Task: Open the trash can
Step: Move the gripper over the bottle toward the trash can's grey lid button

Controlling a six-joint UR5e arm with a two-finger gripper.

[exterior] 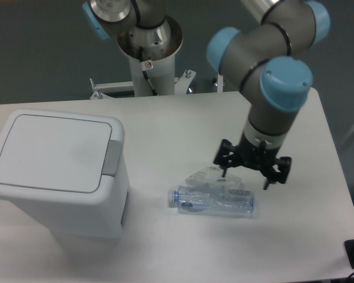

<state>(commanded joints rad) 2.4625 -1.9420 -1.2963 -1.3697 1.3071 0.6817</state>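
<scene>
A white trash can stands on the left part of the white table, a boxy bin with rounded corners whose flat lid lies closed and level on top. A grey push-button latch sits on the rim at the lid's right edge, facing the middle of the table. To the right of the bin and well apart from it, a clear plastic bottle lies on its side, its blue cap end pointing toward the bin; a crumpled piece of clear plastic rests just behind it, touching or nearly touching the bottle. The UR5e arm, grey with light blue joint caps, reaches in from the upper right, and its black two-finger gripper hangs pointing downward over the right half of the bottle, well above it, with nothing between the fingers. The fingers are spread wide apart, one over the crumpled plastic and the other past the bottle's right end, so the gripper is released and grasps nothing. It is far from the trash can and its latch. Behind the table, the arm's silver base column rises on a metal mount against a dark grey wall.
</scene>
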